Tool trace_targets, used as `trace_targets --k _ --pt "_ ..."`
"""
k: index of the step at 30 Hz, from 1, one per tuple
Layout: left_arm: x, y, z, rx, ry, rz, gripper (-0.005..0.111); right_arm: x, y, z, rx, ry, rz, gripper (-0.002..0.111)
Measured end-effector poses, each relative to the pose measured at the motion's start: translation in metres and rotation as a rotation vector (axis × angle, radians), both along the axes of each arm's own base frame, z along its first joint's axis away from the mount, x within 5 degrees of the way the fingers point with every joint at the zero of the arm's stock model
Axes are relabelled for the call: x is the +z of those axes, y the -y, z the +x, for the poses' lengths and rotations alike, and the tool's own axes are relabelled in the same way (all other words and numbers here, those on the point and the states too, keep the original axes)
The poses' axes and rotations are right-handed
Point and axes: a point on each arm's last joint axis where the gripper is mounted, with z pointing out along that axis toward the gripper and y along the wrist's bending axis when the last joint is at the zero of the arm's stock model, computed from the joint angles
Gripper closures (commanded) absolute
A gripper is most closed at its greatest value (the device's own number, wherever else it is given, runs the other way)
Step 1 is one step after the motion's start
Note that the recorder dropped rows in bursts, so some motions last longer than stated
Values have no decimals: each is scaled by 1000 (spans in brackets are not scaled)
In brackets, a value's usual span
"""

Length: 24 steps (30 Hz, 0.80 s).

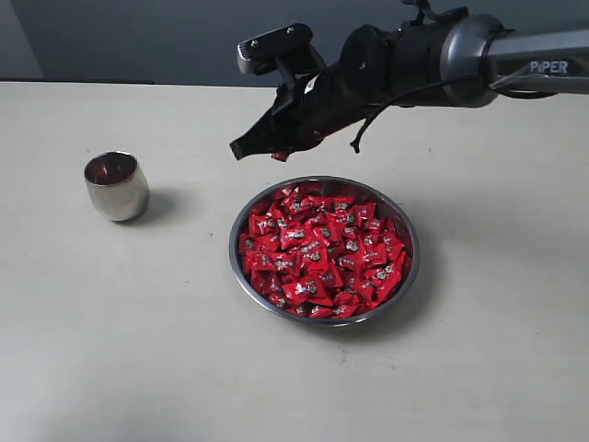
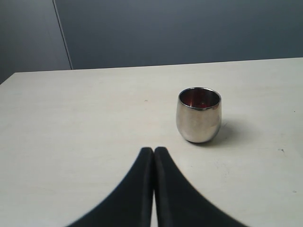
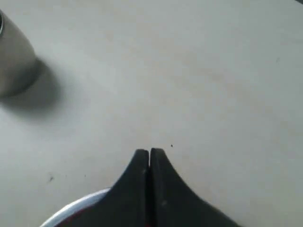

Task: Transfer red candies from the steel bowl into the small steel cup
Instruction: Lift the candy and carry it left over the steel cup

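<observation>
Right gripper, jaws shut, red scrap showing underneath, is hovering by the far rim of the bowl of candies, mid-tabletop. Seemingly mid-carry: next comes swinging toward the cup near the left edge, then opening.

We are seeing the steel bowl and the small steel cup gleaming as polished, mirror-bright metal, while the red candies are glinting in crinkly, glossy wrappers. The tabletop is showing a smooth, matt, pale surface with a few tiny dark specks. The left end effector and right end effector are looking smooth and matt black, plastic or rubber we cannot tell, and the right arm is showing a satin grey collar beside black casing.
</observation>
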Motion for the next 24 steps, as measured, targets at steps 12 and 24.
trace_targets --k 12,24 --pt "0 0 0 0 0 2 106 16 -109 36 188 27 269 109" --pt "0 0 0 0 0 2 106 -4 -151 16 398 -19 360 109"
